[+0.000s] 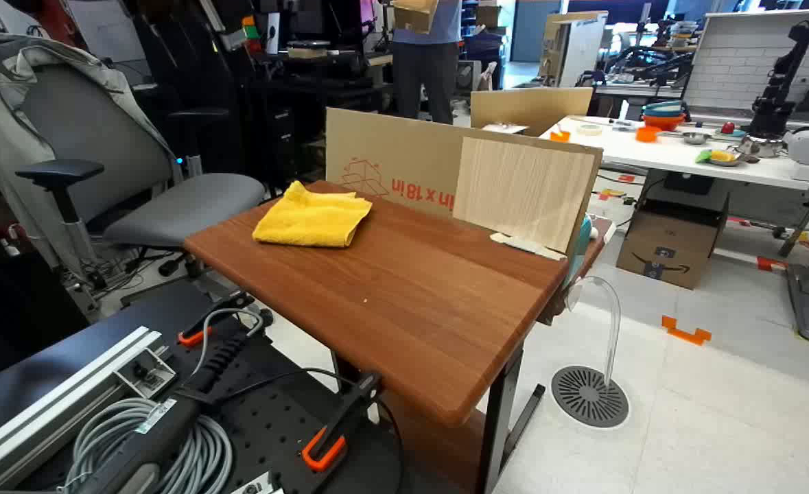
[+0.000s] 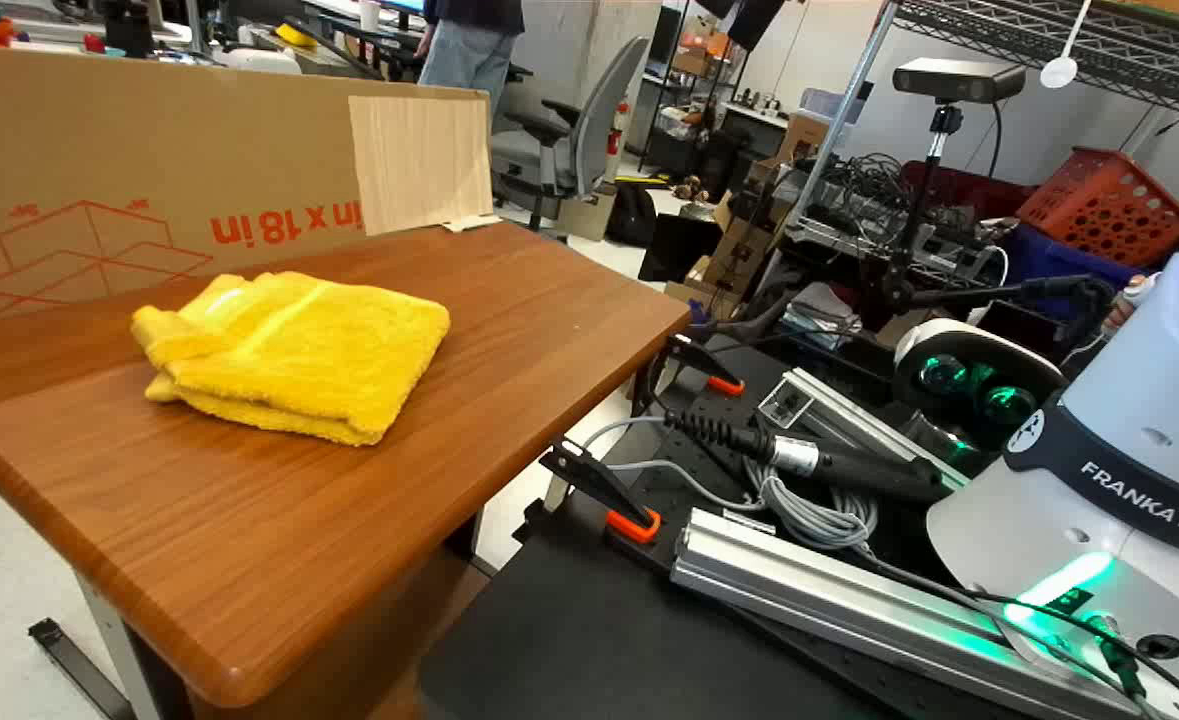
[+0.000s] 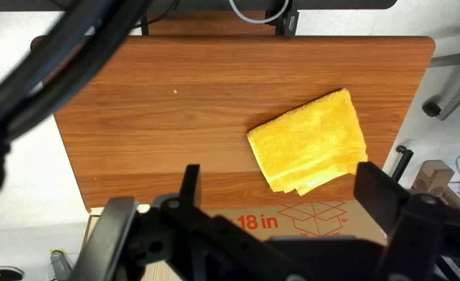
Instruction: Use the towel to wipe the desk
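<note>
Wrist view: gripper (image 3: pixel 278 171) is gaping wide, holding nothing; one finger (image 3: pixel 377 195) is masking the tabletop (image 3: pixel 144 132) corner nearest the folded towel (image 3: pixel 311 142).

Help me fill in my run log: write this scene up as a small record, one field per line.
Towel: yellow, folded, lying on the desk
Desktop finish: brown wood grain, with a small pale speck
Tool: open, not gripping the towel
Cardboard panel: standing along the desk edge farthest from the Franka base; red print upside down in both exterior views
Pale wood-grain board: in front of the cardboard panel
Task stage: towel not yet grasped
</note>
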Controlling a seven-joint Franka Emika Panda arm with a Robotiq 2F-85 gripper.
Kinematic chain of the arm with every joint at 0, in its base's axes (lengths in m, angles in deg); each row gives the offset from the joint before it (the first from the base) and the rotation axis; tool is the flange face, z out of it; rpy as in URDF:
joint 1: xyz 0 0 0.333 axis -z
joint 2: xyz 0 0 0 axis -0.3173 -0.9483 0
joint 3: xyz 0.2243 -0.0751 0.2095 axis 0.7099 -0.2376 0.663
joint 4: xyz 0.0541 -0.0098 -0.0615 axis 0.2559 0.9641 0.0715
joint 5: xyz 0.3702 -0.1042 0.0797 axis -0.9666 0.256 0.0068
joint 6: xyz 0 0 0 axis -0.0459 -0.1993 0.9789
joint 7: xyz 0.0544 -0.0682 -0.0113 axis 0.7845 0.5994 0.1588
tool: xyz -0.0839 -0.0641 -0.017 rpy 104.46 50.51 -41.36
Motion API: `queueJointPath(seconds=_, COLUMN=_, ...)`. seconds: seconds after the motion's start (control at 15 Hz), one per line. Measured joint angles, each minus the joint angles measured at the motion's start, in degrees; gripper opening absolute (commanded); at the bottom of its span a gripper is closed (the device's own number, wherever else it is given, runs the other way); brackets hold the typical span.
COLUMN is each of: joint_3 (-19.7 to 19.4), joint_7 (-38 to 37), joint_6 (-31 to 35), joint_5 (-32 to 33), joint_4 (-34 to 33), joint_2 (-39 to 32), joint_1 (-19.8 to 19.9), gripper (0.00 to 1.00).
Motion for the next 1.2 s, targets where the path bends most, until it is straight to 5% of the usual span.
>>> queueJointPath(seconds=0.73, joint_3=0.1, joint_7=0.0, joint_6=1.0, joint_5=-0.2, joint_4=-0.4, joint_2=-1.8, joint_1=-0.3, gripper=1.00)
queueJointPath(seconds=1.2, joint_3=2.5, joint_7=-4.1, joint_6=14.5, joint_5=-4.7, joint_4=-4.8, joint_2=-22.4, joint_1=-3.7, gripper=1.00)
